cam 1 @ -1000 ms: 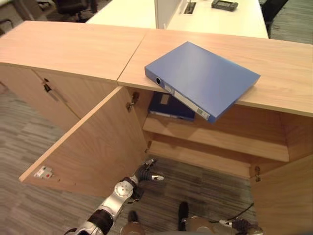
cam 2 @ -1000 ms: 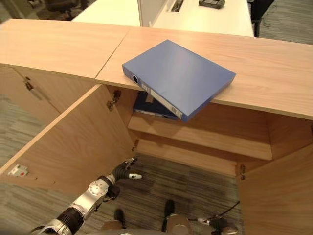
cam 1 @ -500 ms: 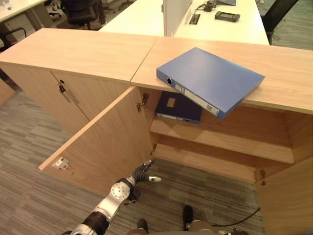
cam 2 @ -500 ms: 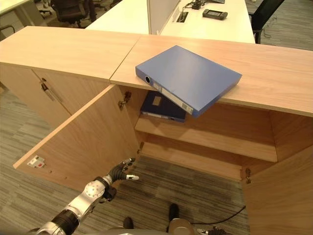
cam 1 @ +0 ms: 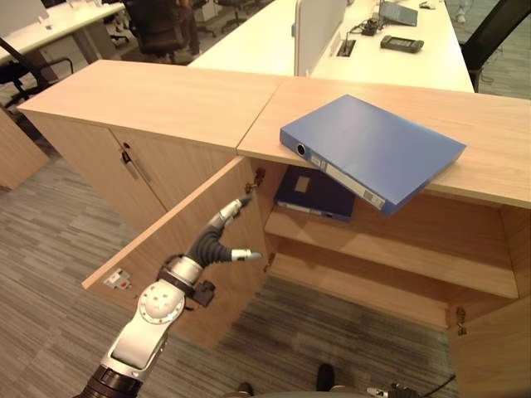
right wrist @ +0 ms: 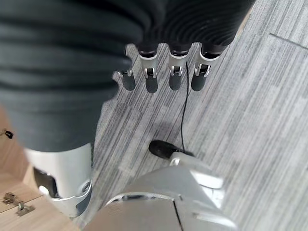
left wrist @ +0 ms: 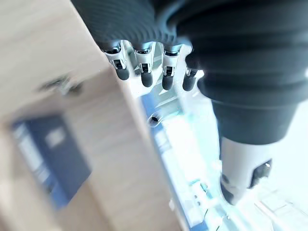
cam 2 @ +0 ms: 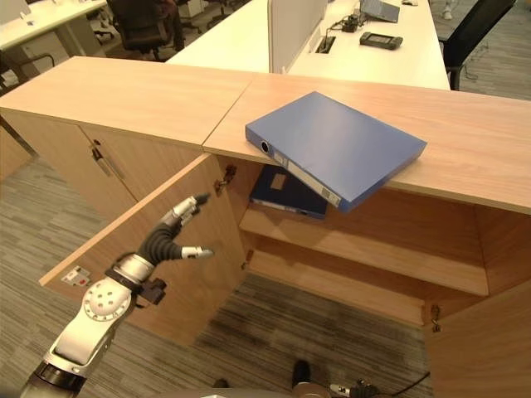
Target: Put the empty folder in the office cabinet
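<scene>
The blue folder (cam 1: 373,149) lay on the cabinet's worktop (cam 1: 166,99), upper right; left hand (cam 1: 217,240), fingers relaxed and empty, centre-left before the open door (cam 1: 178,249); right hand (right wrist: 163,72) loose, empty.

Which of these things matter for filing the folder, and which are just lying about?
Job:
blue folder on the cabinet top, overhanging its edge
open cabinet
its door
left hand, open, raised by the door

Lying about:
second folder on the shelf
desk behind
black device
office chair
</scene>
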